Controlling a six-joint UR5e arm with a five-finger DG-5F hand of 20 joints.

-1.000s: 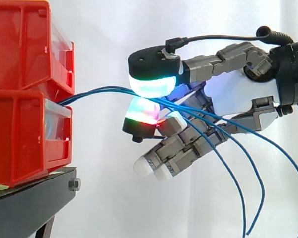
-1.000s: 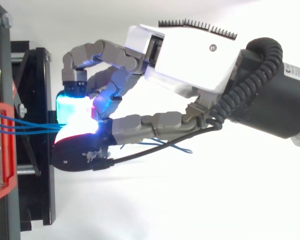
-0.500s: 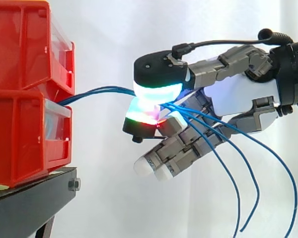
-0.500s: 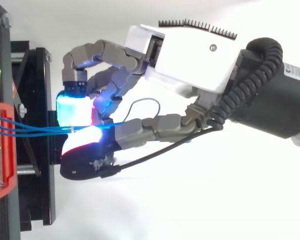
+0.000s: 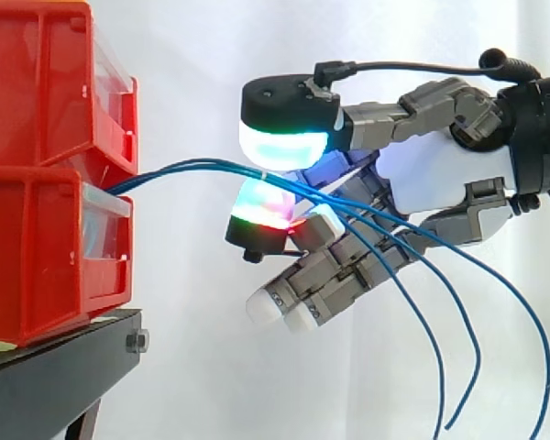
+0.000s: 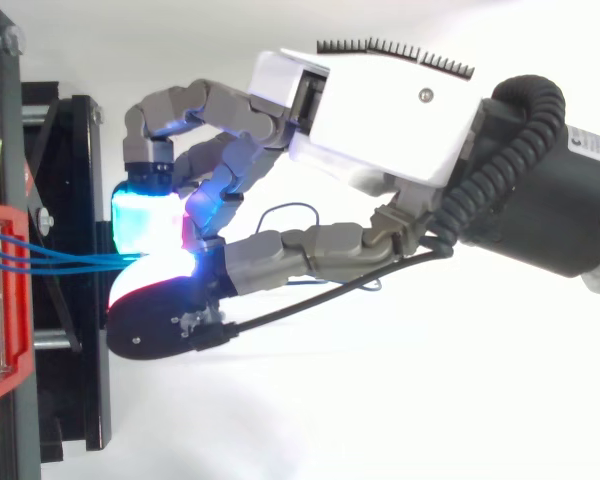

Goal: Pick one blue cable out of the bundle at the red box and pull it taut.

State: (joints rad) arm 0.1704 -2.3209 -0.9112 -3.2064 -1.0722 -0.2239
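Two red bins (image 5: 37, 92) are pictured, stacked one on the other, with one black stand (image 5: 55, 376) beneath them. Three blue cables (image 5: 192, 168) are counted at the bins, and three loose ends are seen hanging. One robot hand (image 5: 440, 179) and one white curtain (image 5: 192, 55) are shown.

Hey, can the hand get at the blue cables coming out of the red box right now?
Likely yes: the cables run free from the box straight between the glowing pads of the hand, which seem to pinch them; nothing blocks the way.
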